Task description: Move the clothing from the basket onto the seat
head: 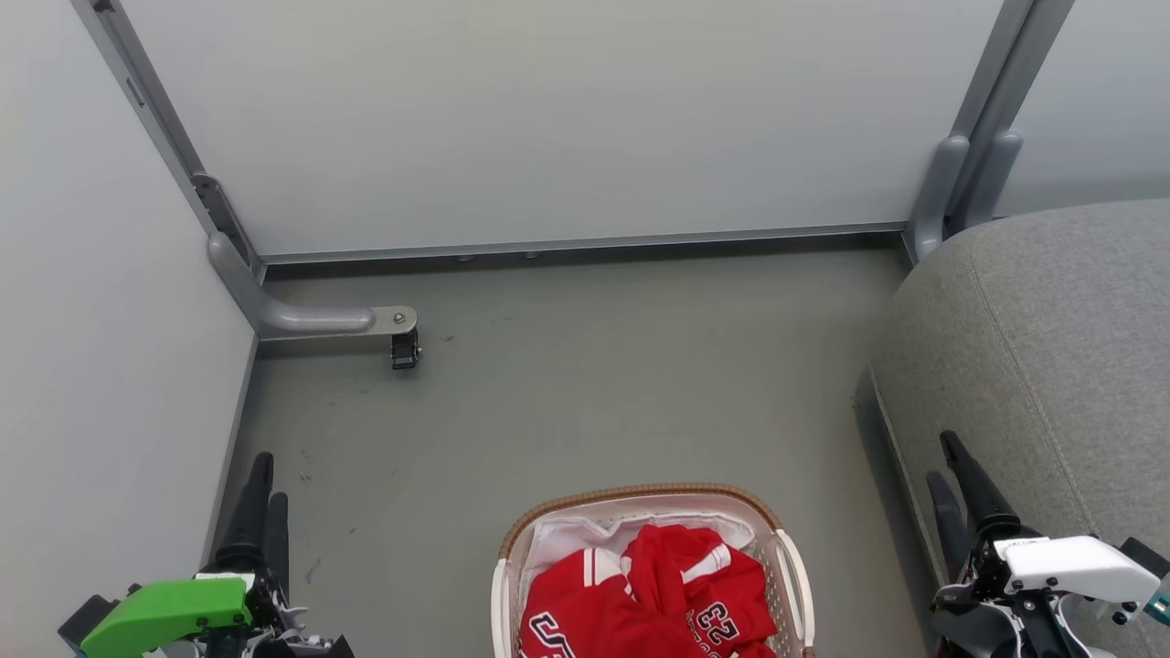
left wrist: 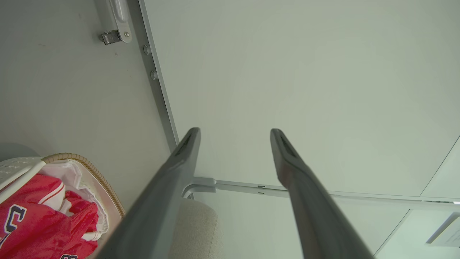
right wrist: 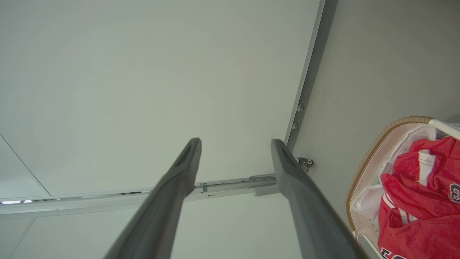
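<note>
The basket [head: 640, 494] is sitting on the grey floor [head: 585, 393] at the near edge of the head view, roughly midway between the two arms, with its near half cut off by the frame. The clothing [head: 640, 594] is lying bunched inside it (red cloth, white trim, a "23" facing up). It is resting on the white liner [head: 562, 539], and neither gripper is touching it. The seat [head: 1051, 347] is standing to the robot's right of the basket, near it but apart from it.

The left gripper [head: 270, 477] is hanging low at the robot's left, well apart from the basket, and its fingers are pointing towards the pale panel [head: 548, 119] ahead. In its wrist view the jaws are standing spread, with the panel, a metal rail and part of the seat showing between them. The right gripper [head: 941, 457] is hovering over the seat's left edge, off to the basket's right. Its jaws are likewise standing spread and gripping nothing (the right wrist view is showing the gap plainly).

A grey metal foot [head: 320, 320] with a small caster at its end is projecting across the floor from the panel's left corner, well apart from the basket.
</note>
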You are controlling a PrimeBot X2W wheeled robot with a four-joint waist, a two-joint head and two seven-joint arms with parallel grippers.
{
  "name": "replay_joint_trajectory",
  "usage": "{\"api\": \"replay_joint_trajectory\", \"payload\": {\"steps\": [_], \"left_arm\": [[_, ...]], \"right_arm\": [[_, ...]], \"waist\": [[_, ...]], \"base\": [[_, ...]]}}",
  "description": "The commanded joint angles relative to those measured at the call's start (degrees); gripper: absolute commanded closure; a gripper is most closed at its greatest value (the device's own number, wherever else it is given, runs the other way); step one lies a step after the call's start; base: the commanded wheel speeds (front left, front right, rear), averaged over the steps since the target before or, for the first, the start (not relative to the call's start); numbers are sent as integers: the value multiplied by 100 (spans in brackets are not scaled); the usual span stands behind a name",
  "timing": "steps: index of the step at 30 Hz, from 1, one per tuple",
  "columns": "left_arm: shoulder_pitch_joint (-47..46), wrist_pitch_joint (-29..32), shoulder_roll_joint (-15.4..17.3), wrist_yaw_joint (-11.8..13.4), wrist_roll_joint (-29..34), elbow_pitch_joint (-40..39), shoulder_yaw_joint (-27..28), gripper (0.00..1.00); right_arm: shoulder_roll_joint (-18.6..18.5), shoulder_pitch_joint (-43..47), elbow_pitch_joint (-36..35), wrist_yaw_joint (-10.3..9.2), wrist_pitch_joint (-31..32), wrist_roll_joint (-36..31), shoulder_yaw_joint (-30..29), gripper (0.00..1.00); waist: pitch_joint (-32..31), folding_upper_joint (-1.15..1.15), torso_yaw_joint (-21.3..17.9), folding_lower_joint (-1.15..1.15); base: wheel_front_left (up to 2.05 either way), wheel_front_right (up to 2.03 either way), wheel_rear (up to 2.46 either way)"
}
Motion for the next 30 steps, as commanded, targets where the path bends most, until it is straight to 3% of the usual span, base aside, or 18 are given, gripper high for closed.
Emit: {"api": "replay_joint_trajectory", "payload": {"steps": [1,13,30], "left_arm": [[-60,-68,19,-3,102,-161,-49,0],[-27,-382,30,-7,827,-388,-239,0],[-4,-764,45,189,2882,-793,-518,0]], "right_arm": [[-41,-62,-89,0,-74,-106,18,0],[-59,-79,-203,-1,-390,-1077,-46,0],[-79,26,-782,-1,-773,-3127,72,0]], "waist": [[2,3,0,0],[17,7,9,0],[46,14,27,0]], "base": [[0,0,0],[0,0,0],[0,0,0]]}}
